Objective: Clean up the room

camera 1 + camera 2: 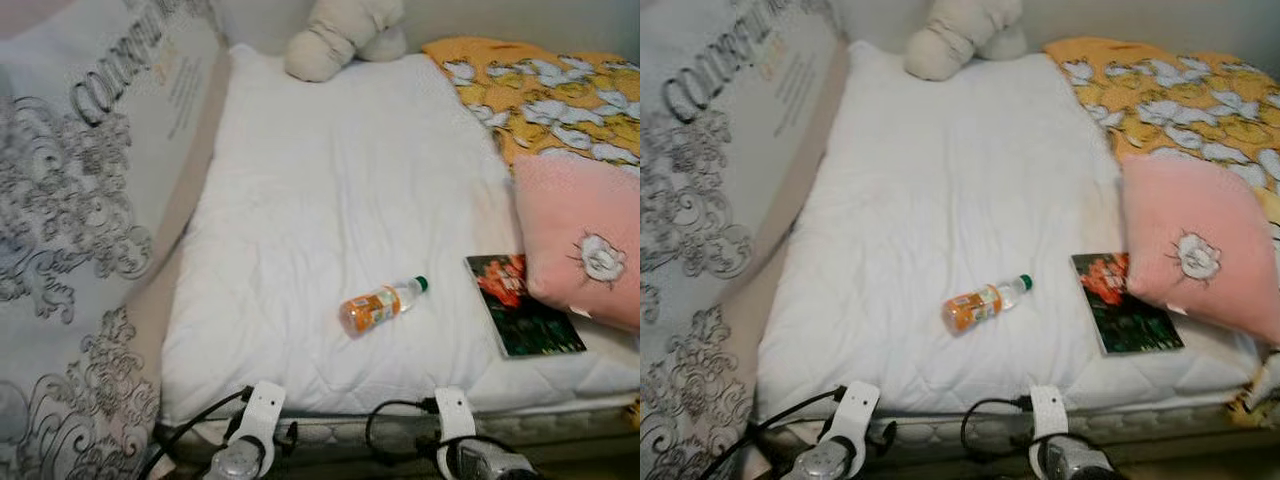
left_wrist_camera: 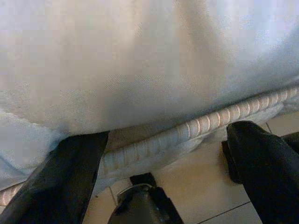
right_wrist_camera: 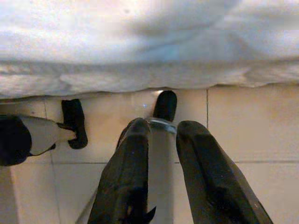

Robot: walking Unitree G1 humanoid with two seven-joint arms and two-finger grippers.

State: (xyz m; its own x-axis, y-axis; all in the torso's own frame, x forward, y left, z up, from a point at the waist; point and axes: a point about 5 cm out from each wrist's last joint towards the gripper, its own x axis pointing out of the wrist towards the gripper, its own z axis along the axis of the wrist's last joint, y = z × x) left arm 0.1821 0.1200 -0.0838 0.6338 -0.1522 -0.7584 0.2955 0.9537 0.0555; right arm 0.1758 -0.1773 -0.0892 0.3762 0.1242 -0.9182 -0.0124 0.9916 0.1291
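A plastic bottle [image 1: 383,305] with an orange label and a green cap lies on its side on the white bed [image 1: 330,180], near the front edge. To its right a book [image 1: 522,305] with a dark cover lies flat, partly tucked under a pink pillow [image 1: 585,240]. Both arms hang low in front of the bed, below the mattress edge. My left gripper [image 2: 168,140] is open, its fingers wide apart, facing the mattress piping. My right gripper [image 3: 166,128] points down at the tiled floor, its fingers close together with nothing between them.
A cream plush toy [image 1: 340,35] sits at the head of the bed. A yellow flowered blanket [image 1: 540,90] covers the far right side. A grey patterned cloth hangs along the bed's left side. Pale floor tiles [image 3: 243,121] lie under the bed's edge.
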